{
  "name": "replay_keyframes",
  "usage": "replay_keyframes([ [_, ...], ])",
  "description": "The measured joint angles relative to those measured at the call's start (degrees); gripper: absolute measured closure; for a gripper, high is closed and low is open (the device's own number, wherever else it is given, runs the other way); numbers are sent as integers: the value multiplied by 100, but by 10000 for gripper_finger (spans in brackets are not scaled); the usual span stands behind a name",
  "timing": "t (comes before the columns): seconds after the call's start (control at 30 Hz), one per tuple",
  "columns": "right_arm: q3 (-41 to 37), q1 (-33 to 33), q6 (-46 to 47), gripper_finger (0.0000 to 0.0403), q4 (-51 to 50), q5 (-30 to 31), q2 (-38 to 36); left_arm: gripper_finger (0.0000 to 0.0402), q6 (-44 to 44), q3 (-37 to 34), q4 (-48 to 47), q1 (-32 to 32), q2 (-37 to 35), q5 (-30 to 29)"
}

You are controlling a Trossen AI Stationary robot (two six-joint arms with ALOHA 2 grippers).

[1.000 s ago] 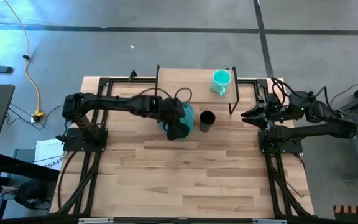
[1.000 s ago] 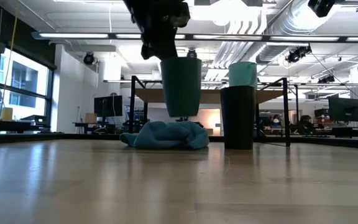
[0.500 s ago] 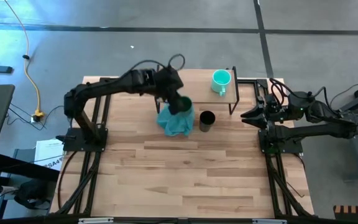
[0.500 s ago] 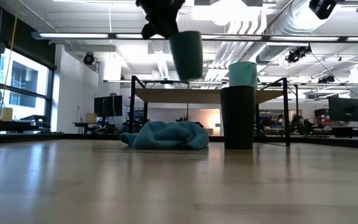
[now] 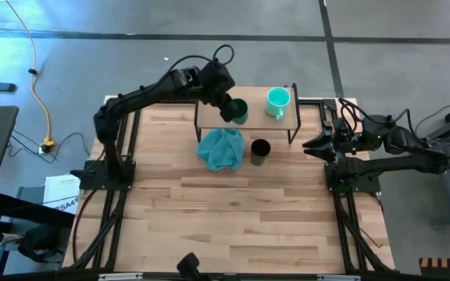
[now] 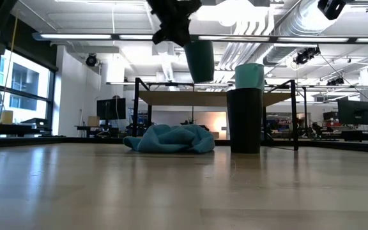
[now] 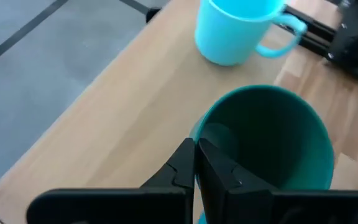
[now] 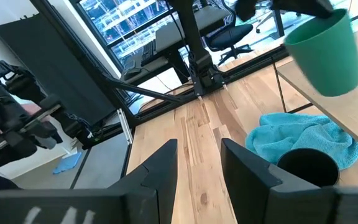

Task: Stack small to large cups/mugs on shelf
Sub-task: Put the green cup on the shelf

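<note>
Only a few partly cut-off letters can be made out on a white sheet point(image 5: 57, 193) lying on the floor beside the table.

Counted three cups total: one turquoise mug point(image 5: 277, 101), one teal-green cup point(image 5: 237, 111), one black cup point(image 5: 260, 150). Plus one shelf point(image 5: 209, 103) and one cloth point(image 5: 220, 149).

Bright, even indoor light

Ceiling strips point(image 6: 107, 36) glare overhead; the tabletop point(image 6: 171, 185) blurs near the low camera; shadows stay faint and soft.
</note>
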Motion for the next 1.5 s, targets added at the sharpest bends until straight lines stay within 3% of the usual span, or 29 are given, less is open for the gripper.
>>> replay_keyframes([
  [0.4,0,0,24,291,-3,0,0,401,-105,677,-56,394,556,31],
  [1.5,0,2,24,291,-136,184,0,401,-110,678,29,378,908,-79],
])
